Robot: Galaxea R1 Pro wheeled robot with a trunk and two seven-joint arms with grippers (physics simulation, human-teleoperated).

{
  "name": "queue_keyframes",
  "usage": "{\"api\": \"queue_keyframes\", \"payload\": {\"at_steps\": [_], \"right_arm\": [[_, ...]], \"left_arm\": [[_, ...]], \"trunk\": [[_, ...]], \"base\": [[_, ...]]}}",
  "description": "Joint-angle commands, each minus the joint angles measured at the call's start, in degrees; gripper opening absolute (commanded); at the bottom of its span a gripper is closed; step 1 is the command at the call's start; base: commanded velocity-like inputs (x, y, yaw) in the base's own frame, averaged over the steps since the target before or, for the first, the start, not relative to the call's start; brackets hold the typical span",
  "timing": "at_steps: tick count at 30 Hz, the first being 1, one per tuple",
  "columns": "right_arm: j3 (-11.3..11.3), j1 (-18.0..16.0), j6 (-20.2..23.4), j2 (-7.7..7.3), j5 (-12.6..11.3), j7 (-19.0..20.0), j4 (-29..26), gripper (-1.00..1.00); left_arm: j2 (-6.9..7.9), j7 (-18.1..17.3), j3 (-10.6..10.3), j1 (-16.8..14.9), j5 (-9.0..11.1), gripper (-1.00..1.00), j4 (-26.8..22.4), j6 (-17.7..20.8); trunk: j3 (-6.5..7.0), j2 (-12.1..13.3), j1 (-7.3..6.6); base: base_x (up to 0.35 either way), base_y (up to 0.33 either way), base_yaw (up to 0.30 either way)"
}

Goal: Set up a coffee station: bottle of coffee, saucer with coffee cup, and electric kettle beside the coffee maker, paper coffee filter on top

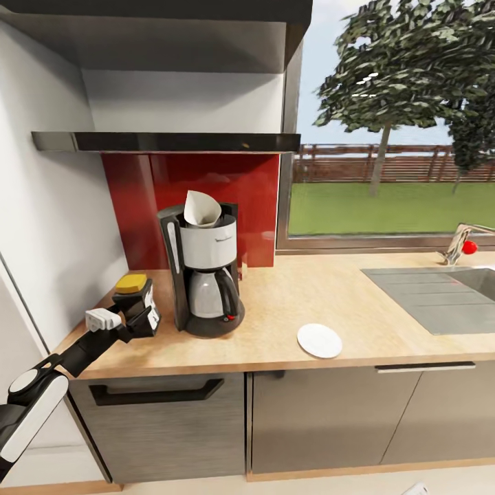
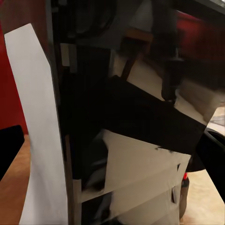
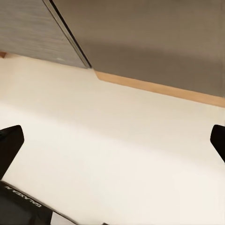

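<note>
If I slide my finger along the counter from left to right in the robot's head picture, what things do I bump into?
Left gripper around the yellow-lidded coffee bottle → coffee maker with the paper filter on top → white saucer → sink → faucet.

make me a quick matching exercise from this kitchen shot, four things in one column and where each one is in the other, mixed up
Things:
1. paper filter
2. saucer
3. coffee bottle
4. left claw

Places:
A. lying bare on the countertop, to the right of the coffee maker
B. at the coffee bottle's side
C. sitting in the top of the coffee maker
D. standing on the countertop to the left of the coffee maker

Pairs: 1-C, 2-A, 3-D, 4-B
</note>
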Motion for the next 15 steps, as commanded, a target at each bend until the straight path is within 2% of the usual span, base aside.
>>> {"api": "queue_keyframes", "payload": {"at_steps": [1,6,11,15], "right_arm": [[0.47,-0.12,-0.34,-0.06,-0.6,0.04,0.04,1.0],[0.47,-0.12,-0.34,-0.03,-0.6,0.04,0.8,1.0],[0.49,-0.12,-0.34,-0.03,-0.6,0.04,0.98,1.0],[0.54,-0.12,-0.34,-0.03,-0.6,0.04,1.07,1.0]], "left_arm": [[0.06,0.03,-0.15,-0.05,0.33,-1.0,0.05,-0.22],[0.06,0.11,-0.22,-0.04,0.3,-1.0,0.01,-0.25],[0.06,0.09,-0.24,-0.05,0.3,-1.0,0.03,-0.26],[0.06,0.04,-0.24,-0.05,0.3,-1.0,0.05,-0.26]], "trunk": [[-0.07,-0.05,0.0],[-0.43,-0.85,0.44],[-1.32,-2.85,1.54],[-1.32,-2.85,1.54]], "base": [[0.0,0.0,0.0],[0.0,0.0,0.0],[0.0,0.0,0.0],[0.0,0.0,0.0]]}}
